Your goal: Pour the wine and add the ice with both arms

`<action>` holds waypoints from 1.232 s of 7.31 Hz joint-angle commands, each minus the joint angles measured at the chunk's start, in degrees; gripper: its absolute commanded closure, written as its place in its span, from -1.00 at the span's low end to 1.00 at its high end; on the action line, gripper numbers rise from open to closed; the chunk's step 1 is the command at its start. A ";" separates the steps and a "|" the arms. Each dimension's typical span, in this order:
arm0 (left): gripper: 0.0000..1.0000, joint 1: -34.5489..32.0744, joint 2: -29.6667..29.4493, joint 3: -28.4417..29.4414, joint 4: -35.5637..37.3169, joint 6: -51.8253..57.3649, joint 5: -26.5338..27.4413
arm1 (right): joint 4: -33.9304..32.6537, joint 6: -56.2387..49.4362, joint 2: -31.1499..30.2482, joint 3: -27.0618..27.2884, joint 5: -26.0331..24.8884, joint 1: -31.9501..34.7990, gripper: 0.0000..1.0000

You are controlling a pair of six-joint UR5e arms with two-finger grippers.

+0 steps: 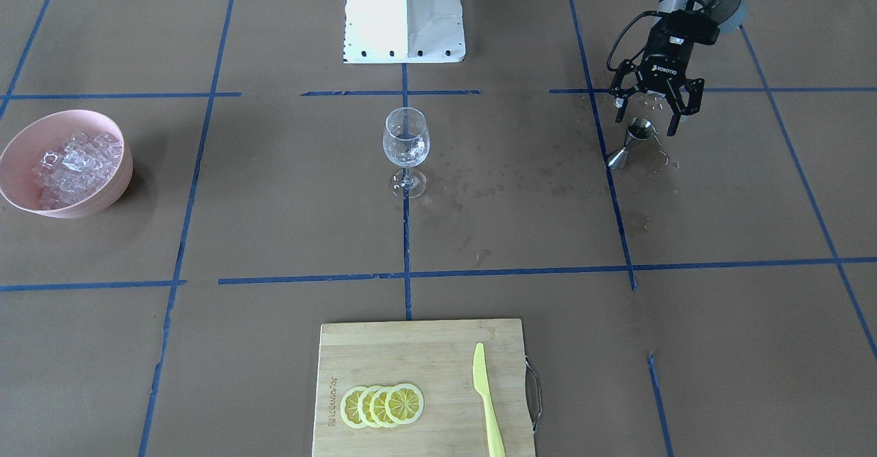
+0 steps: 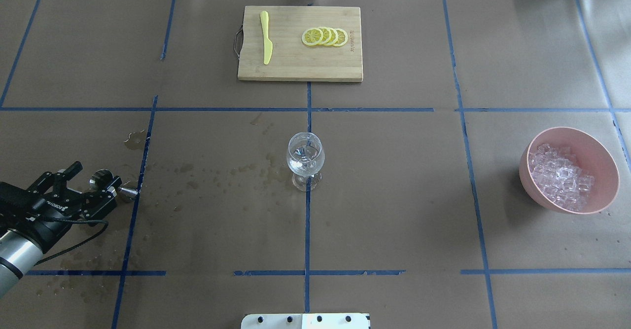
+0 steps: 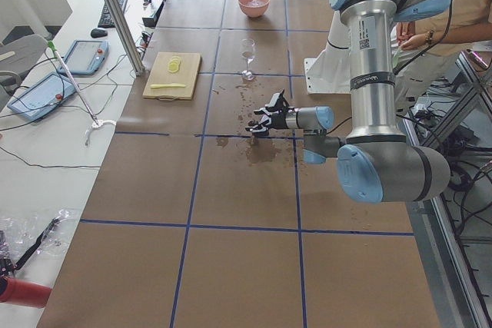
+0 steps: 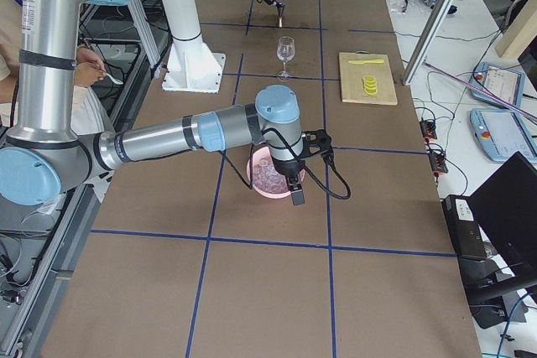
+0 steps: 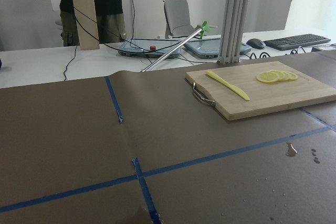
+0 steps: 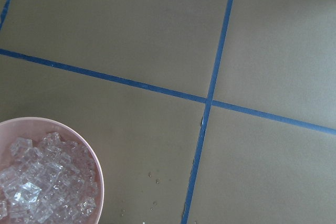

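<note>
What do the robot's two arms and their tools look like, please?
The left arm and right arm are silver-grey tubes with pale blue joint caps. The left tool is black, two-fingered, with white lettering and a looping black cable; the right tool is black too, also with a looped cable.

Brown-papered table [image 2: 394, 196]: bowl [image 2: 604, 164], glass [image 2: 305, 159], jigger [image 1: 629, 145], board [image 2: 296, 67]

Wine glass [image 2: 305, 159] ctr, free room all round.
</note>
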 commanded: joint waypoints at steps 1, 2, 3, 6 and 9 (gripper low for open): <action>-1.00 2.56 -2.12 4.02 -0.12 0.02 3.14 | 0.00 0.04 -0.06 -0.01 0.00 0.01 -1.00; -1.00 2.56 -4.39 7.09 -0.21 -0.07 3.40 | 0.00 0.04 -0.06 -0.01 0.00 0.01 -1.00; -1.00 2.65 -5.98 9.30 -0.21 -0.07 3.49 | 0.00 0.04 -0.06 -0.01 0.00 -0.07 -1.00; -0.65 2.74 -6.70 12.39 -0.47 -4.37 3.49 | 0.00 0.04 -0.06 -0.01 0.00 0.01 -1.00; -0.13 2.74 -6.79 12.13 -1.35 -4.46 3.84 | 0.00 0.04 0.02 -0.01 0.00 0.01 -1.00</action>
